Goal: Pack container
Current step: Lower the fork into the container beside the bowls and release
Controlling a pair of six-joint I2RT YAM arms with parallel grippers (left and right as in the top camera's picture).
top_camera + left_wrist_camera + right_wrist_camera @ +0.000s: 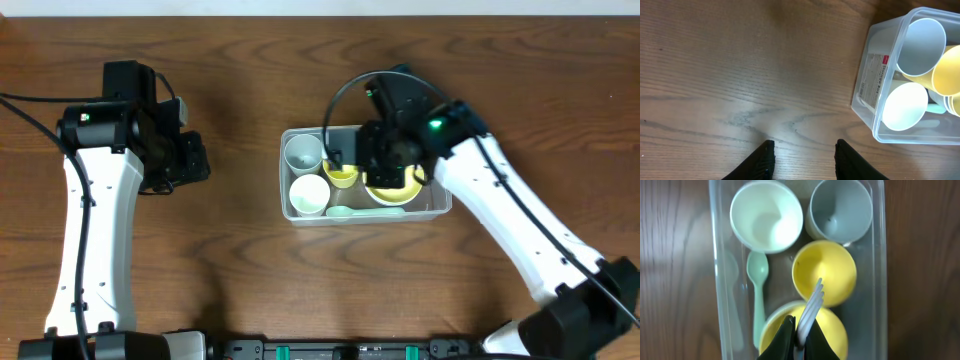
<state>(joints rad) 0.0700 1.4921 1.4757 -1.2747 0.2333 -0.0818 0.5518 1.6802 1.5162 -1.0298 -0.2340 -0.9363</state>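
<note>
Dark wood-grain tabletop all around us, and the clear container sits near the middle, a little towards the right edge and nearer the far edge than the near one.

Our right pincer hangs directly over the container, clamped narrow on a white fork. The handle is pinched between the jaws and the tines point out over the rim of the yellow bowl towards the yellow cup. We reckon that straight-down hold is there so the fork can be lowered inside the walls.

It's getting crowded in there. A white cup and a grey cup fill the container's left end, and a mint spoon lies flat along the near wall. The upright cups leave thin gaps for cutlery, which is probably why the spoon lies at the side. The fork looks like our last piece.

Our left pincer waits well clear near the left edge, jaws partly apart with nothing between them, out of the right arm's way.
</note>
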